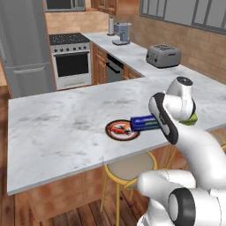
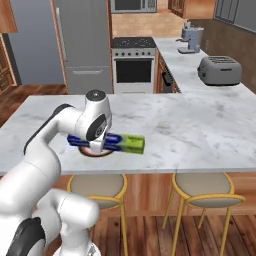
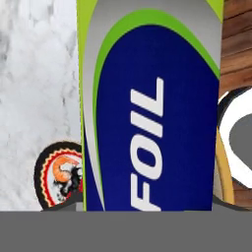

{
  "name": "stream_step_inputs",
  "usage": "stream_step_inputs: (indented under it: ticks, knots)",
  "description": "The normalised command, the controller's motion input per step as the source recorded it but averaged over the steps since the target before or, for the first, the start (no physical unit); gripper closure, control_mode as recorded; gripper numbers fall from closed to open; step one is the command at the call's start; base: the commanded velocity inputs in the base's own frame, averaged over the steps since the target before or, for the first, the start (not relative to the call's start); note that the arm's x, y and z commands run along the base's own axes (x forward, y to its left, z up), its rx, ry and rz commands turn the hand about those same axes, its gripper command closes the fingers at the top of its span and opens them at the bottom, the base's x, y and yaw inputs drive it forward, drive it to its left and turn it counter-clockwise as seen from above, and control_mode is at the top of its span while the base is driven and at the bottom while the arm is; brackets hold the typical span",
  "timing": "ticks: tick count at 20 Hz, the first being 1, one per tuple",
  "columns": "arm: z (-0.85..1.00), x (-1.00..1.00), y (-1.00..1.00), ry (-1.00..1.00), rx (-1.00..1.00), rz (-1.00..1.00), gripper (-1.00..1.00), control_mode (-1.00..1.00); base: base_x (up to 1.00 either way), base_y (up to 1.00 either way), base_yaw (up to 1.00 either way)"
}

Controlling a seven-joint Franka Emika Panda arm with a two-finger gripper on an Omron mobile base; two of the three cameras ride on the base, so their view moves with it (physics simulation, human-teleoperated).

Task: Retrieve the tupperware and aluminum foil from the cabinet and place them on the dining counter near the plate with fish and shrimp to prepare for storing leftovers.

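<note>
I see my tool [image 2: 102, 141] clamped on the long dark blue foil box with a lime-green end [image 2: 122, 142] (FOIL lettering fills the hand view), held level well above the white veined marble tabletop [image 2: 200, 125], to the side of the small round dark-rimmed plate of red-orange food [image 1: 120, 129].

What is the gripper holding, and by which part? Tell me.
The gripper holds the aluminum foil box near the middle of its length, off to the side of the plate with fish and shrimp; the fingers themselves are hidden.
</note>
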Motion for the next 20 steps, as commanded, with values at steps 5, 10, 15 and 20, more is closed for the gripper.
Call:
stream_step_inputs:
  ticks: [5, 10, 15, 20]
  knots:
    - [-0.34, 0.5, -0.36, -0.02, 0.16, -0.57, 1.0, -1.0, 0.0, 0.0, 0.0]
    - [-0.28, 0.38, -0.03, -0.01, 0.14, -0.56, 1.0, -1.0, 0.0, 0.0, 0.0]
    - [0.0, 0.55, 0.0, 0.0, 0.16, -0.22, 1.0, -1.0, 0.0, 0.0, 0.0]
    - [-0.01, 0.55, 0.0, 0.0, 0.11, -0.02, 1.0, -1.0, 0.0, 0.0, 0.0]
